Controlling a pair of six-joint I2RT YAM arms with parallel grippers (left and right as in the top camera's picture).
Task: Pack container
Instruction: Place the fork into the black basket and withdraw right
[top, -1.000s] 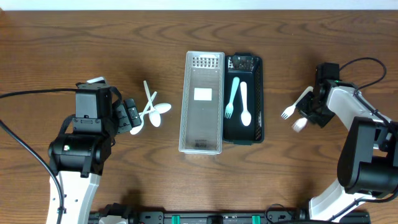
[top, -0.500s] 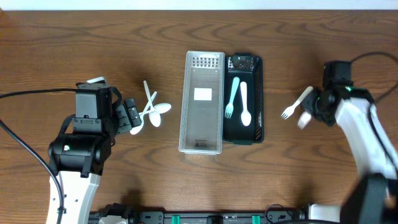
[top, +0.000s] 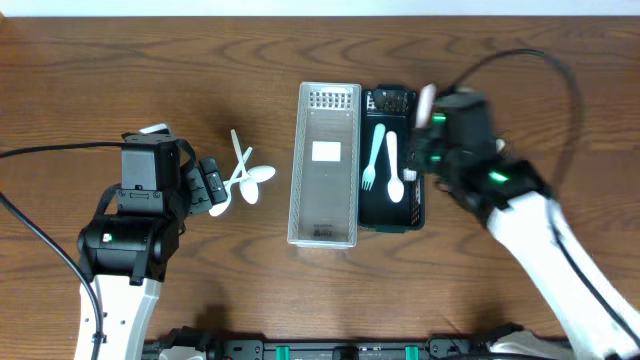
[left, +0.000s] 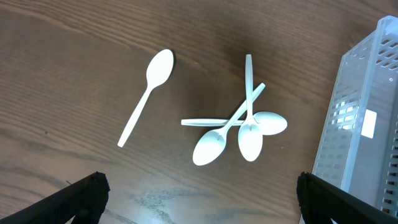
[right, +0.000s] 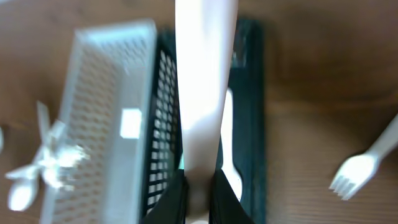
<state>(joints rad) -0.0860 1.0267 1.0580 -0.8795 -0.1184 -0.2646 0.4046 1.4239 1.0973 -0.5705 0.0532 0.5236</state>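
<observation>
A black basket (top: 416, 205) holds a teal fork (top: 373, 155) and a white spoon (top: 393, 165). An empty grey basket (top: 327, 230) stands against its left side. My right gripper (top: 432, 140) hovers over the black basket's right edge, shut on a white plastic utensil (right: 202, 93) whose end shows in the overhead view (top: 427, 100). My left gripper (left: 199, 208) is open and empty, just short of a pile of white spoons (left: 239, 127); a single spoon (left: 146, 93) lies to their left. A white fork (right: 360, 165) lies on the table right of the basket.
The wooden table (top: 150, 70) carries the two baskets at its middle. The spoon pile (top: 245, 178) lies between my left gripper (top: 213, 185) and the grey basket (left: 367, 118). The right arm crosses the table's right half.
My right gripper has lifted the white utensil from the right side of the table and carried it left, over the black basket. The left arm has not moved.
</observation>
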